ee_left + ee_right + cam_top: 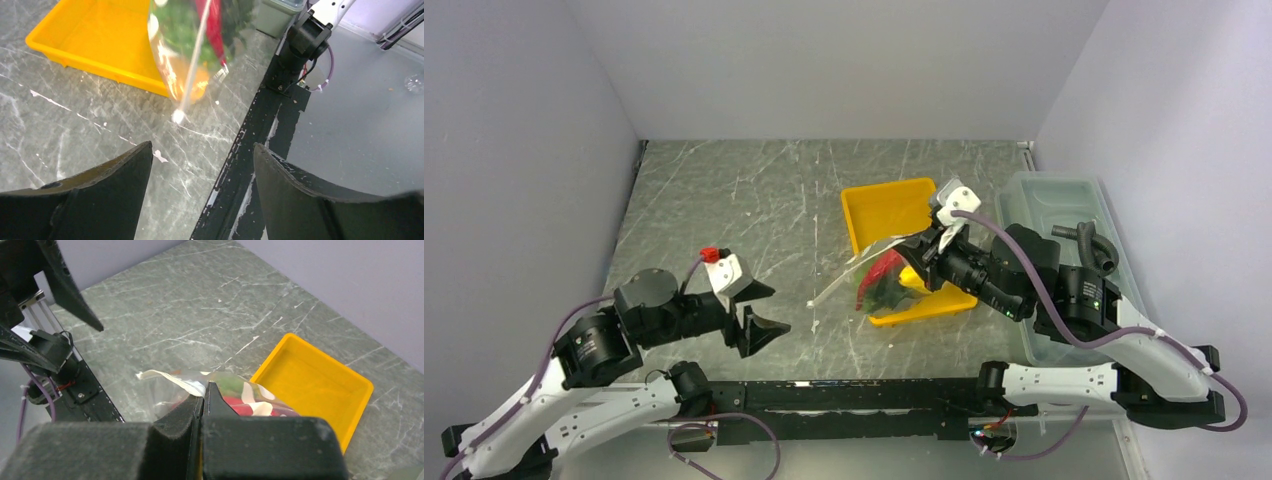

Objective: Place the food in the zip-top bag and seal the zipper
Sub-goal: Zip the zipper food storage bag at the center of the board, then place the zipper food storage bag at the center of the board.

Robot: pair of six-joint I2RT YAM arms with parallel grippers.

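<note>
1. The zip-top bag (876,285) hung at the near-left corner of the yellow tray (864,205). A red chilli (887,268) and green pieces showed through the plastic.
2. Its pale zipper (844,277) strip slanted down toward 8 o'clock, with the low end free.
3. The right gripper (916,250) pinched the bag's top edge, its jaws pressed together.
4. The left gripper (760,310) stood with jaws spread and empty, well apart at the bag's 9 o'clock.
5. A translucent bin (1049,190) lay at the tray's 3 o'clock on the table (724,200).

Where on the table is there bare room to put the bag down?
Bare tabletop lies beyond the left gripper, left of the yellow tray. It is crowded on the right: bag, right gripper, bin.
</note>
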